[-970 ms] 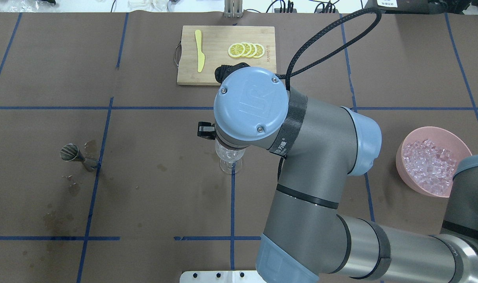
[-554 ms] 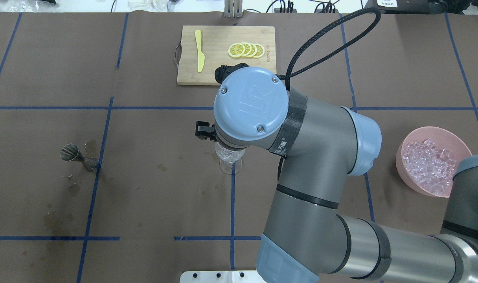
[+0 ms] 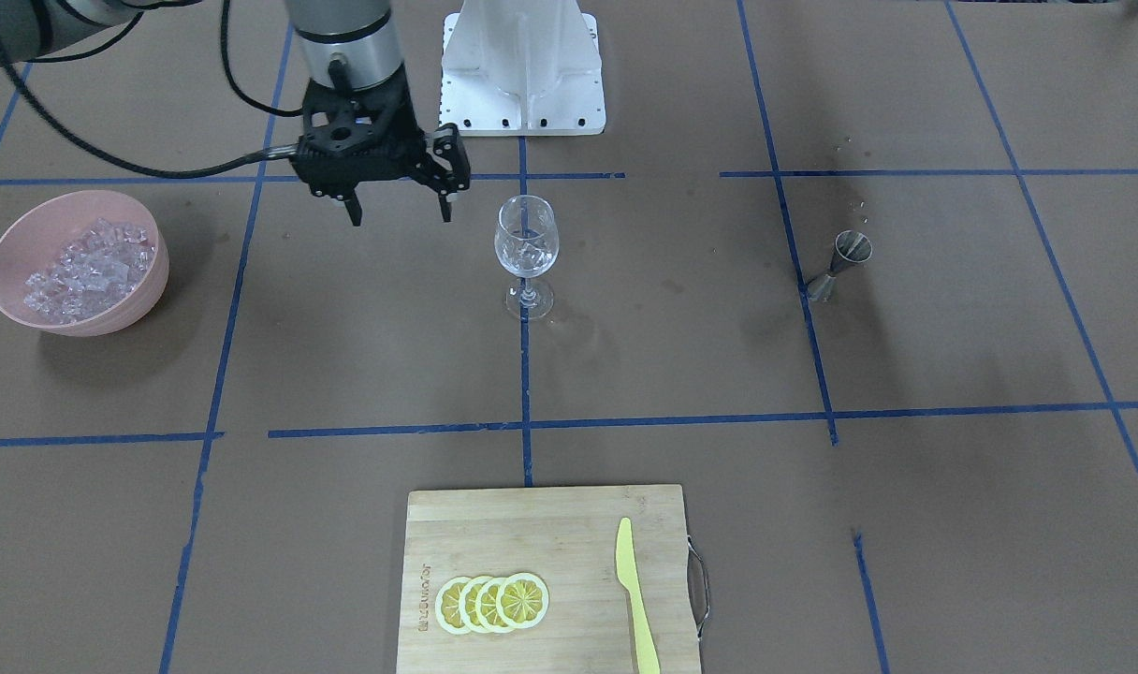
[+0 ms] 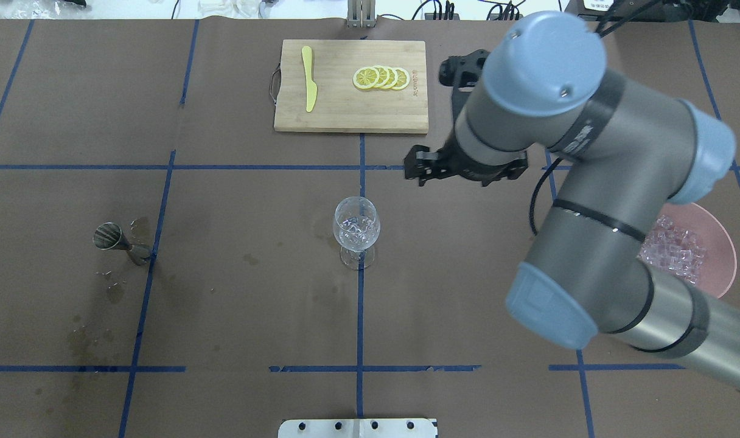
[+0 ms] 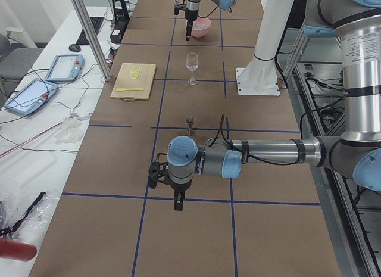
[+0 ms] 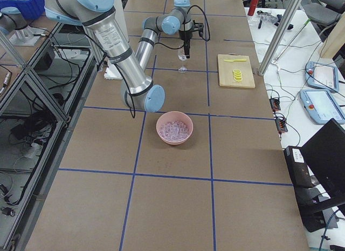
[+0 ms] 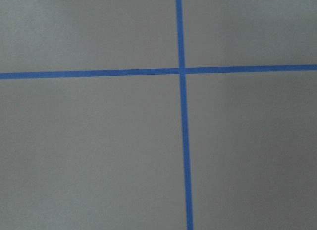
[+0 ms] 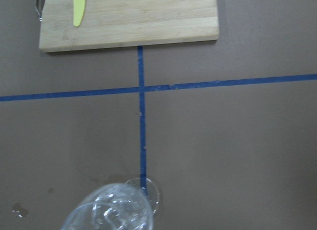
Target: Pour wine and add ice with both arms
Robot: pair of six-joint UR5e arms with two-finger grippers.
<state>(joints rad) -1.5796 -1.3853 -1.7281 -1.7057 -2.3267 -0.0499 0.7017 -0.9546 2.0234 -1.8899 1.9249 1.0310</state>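
The right arm's tool [image 3: 399, 217] hangs above the worktop [image 3: 681, 356] just beside the stemmed wine glass [image 3: 528, 298], its two fingers spread wide and holding nothing. It sits between the glass and the pink bowl [image 3: 131, 301], nearer the glass. The bowl stands well apart from the glass on the robot's right, straight past the tool. That puts this arm far closer to the bowl than the other one. The bowl is heaped with loose ice [image 3: 80, 264], irregular chunks with no long axis to line up on. A few ice chunks [image 3: 524, 251] already lie in the glass's cup. Whether wine sits under them cannot be made out. On the other side of the glass, well apart, is a metal jigger [image 3: 840, 262] among damp spots. The left arm's tool [image 5: 177, 201] hovers farther off still, beyond the jigger, and its fingers cannot be read. A bamboo cutting board [image 3: 532, 534] with lemon slices [image 3: 490, 602] and a yellow knife [image 3: 636, 599] lies across from the robot.
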